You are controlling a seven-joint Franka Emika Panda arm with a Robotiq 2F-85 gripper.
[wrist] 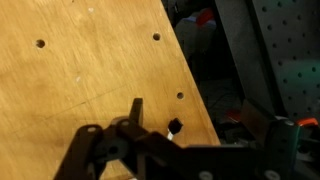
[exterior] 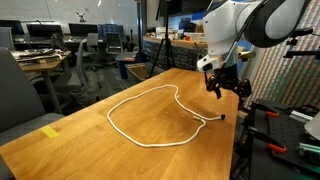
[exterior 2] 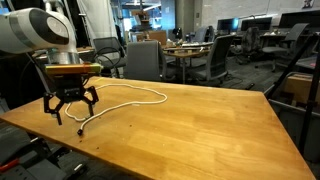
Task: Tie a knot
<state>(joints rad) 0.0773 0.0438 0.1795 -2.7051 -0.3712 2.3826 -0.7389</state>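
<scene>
Gripper [exterior: 228,91] spread wide, nothing held, hung above the table [exterior: 80,150].
White rope [exterior 2: 160,97] laid in a loose loop; one end seen near the fingertips, untouched.

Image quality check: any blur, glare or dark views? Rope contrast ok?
Wrist view: dim and soft, gripper a dark blur along the bottom. In both exterior views: sharp enough, white rope stands out against the brown table; soft sheen on the wood, bright busy background.
</scene>
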